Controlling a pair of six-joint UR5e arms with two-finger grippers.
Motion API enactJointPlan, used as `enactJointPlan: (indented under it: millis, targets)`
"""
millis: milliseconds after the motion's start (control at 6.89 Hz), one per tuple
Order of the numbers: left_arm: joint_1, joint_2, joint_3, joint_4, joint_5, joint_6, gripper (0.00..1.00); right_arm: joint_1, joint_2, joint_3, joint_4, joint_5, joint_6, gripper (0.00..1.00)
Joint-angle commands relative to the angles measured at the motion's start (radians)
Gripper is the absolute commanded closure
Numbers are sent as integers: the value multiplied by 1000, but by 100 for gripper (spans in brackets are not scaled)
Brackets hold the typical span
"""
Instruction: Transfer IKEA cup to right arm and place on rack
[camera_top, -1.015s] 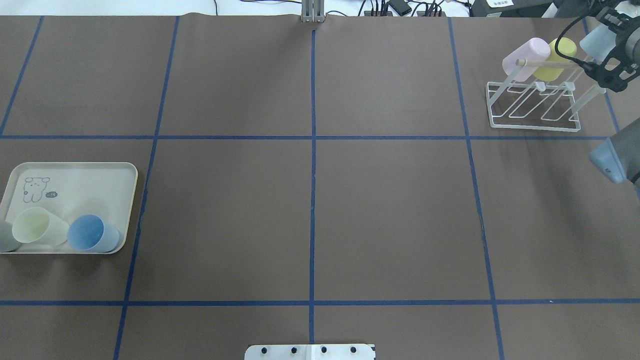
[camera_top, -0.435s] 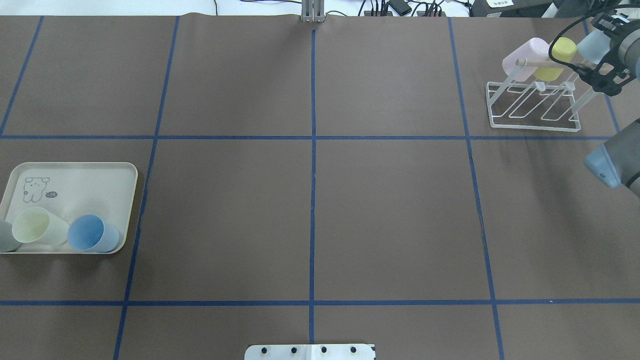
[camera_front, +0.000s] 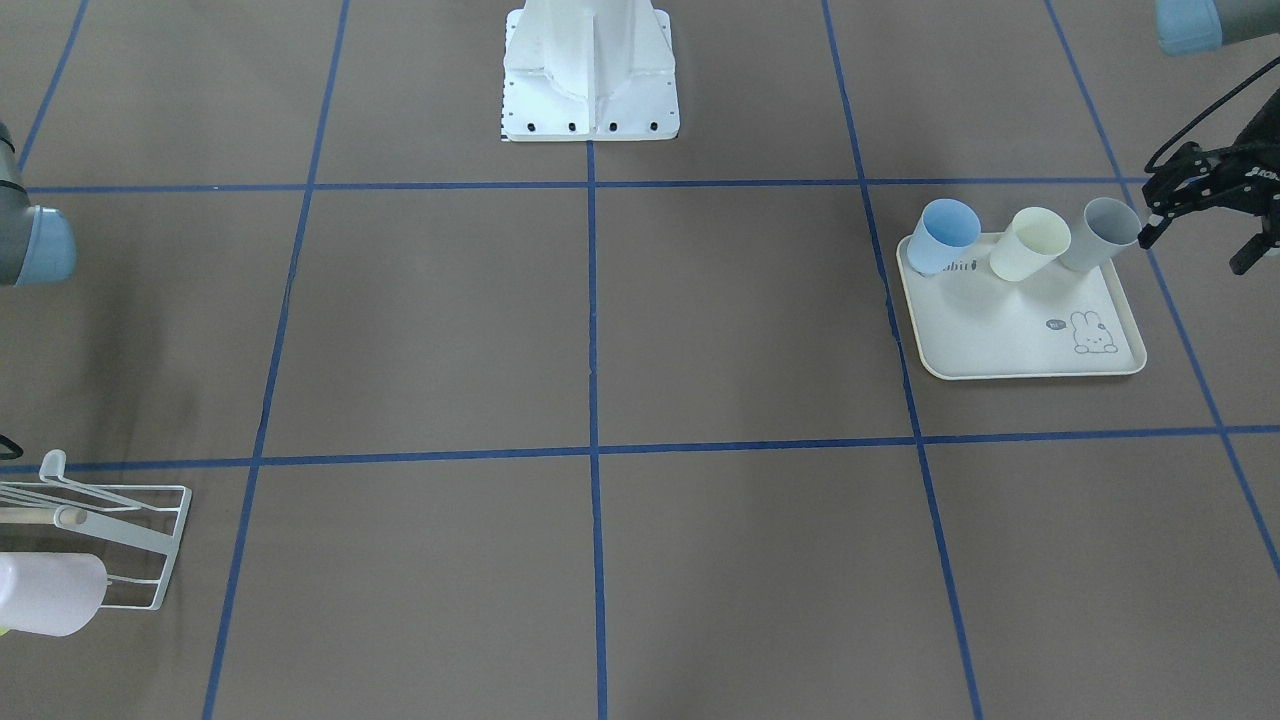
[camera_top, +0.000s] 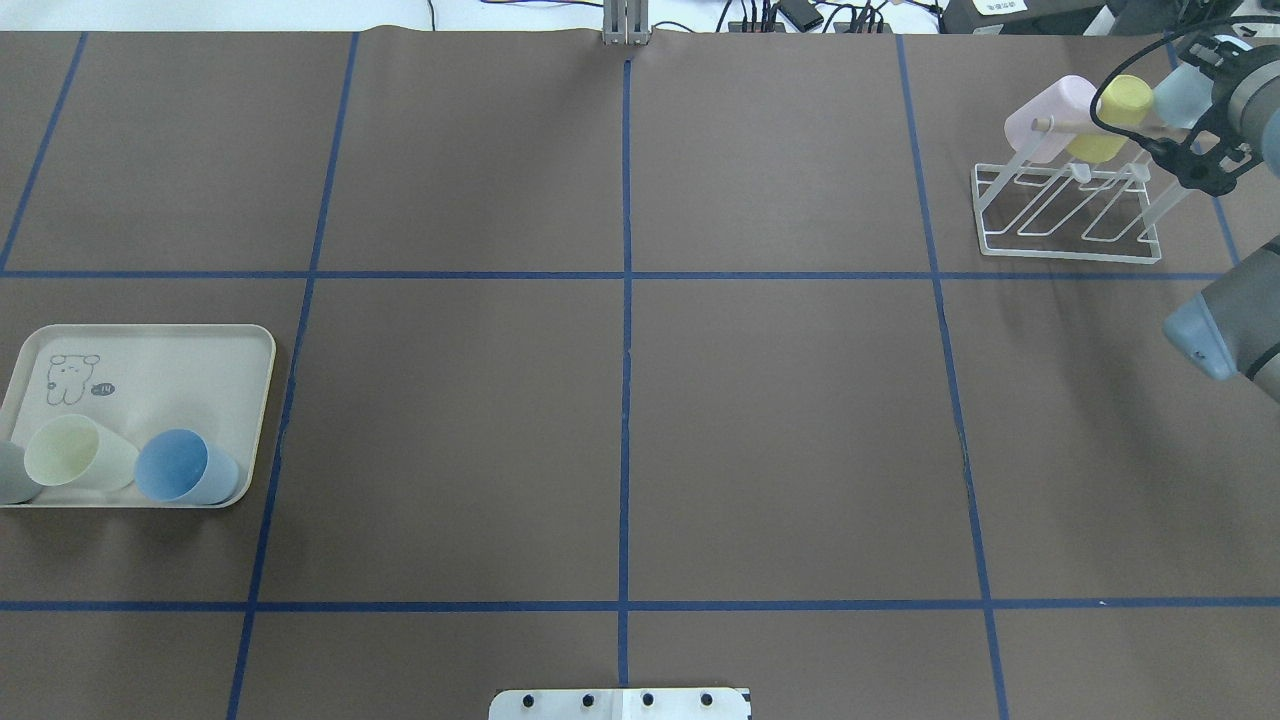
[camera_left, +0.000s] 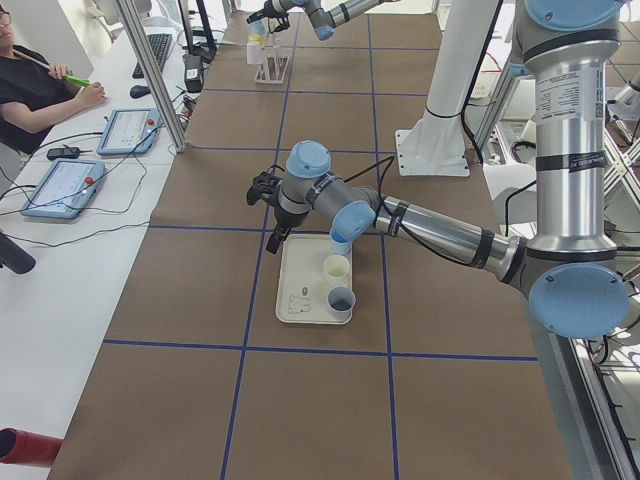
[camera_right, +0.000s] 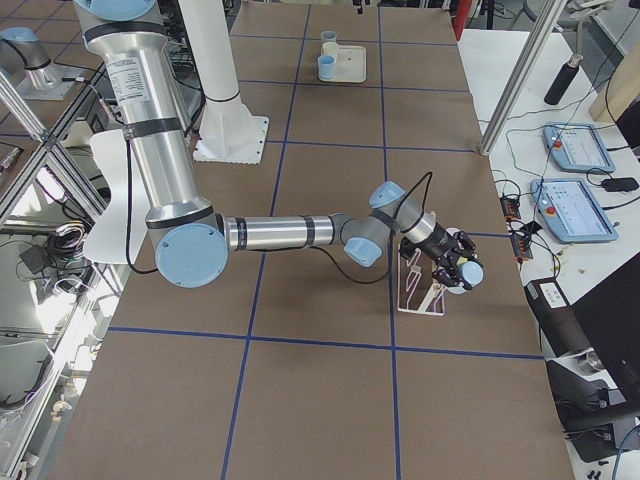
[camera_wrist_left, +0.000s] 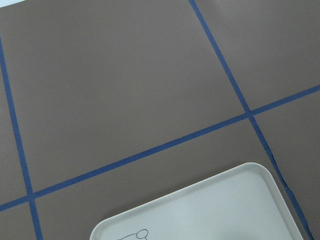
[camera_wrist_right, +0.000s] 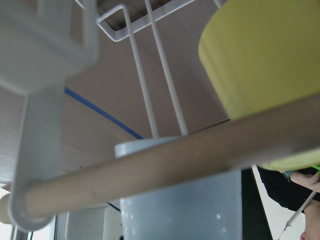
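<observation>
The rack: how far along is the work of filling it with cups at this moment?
Done: a pink cup and a yellow cup hang on the rack. In hand: the right pincer holds a pale blue cup at the wooden bar, not yet released. Left: a blue cup, a cream cup and a grey cup wait on the tray, the open left pincer beside the grey one.

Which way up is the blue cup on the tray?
Upright: the blue cup stands on the tray, open mouth up, seen in the overhead and left views.
</observation>
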Motion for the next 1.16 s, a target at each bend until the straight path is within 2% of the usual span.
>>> enactJointPlan:
  millis: [0,145,290,435,725,870,1015]
  targets:
    - [0,1,1,0,0,0,0,-10,2,1,-1,-10,-22,64]
    - [0,0,1,0,0,0,0,-10,2,2,0,-13,-22,35]
    - [0,0,1,0,0,-2,0,-10,2,4,0,-15,-21,18]
    - [0,0,0,0,0,-2,0,-10,2,6,2,-15,-21,11]
    - [0,0,0,-2,0,-3,0,-10,0,7,2,-16,-21,9]
    - [0,0,0,0,0,-3,0,-10,3,16,2,-16,-15,3]
    - [0,0,-2,0,0,-3,0,-10,14,60,-3,-16,-9,2]
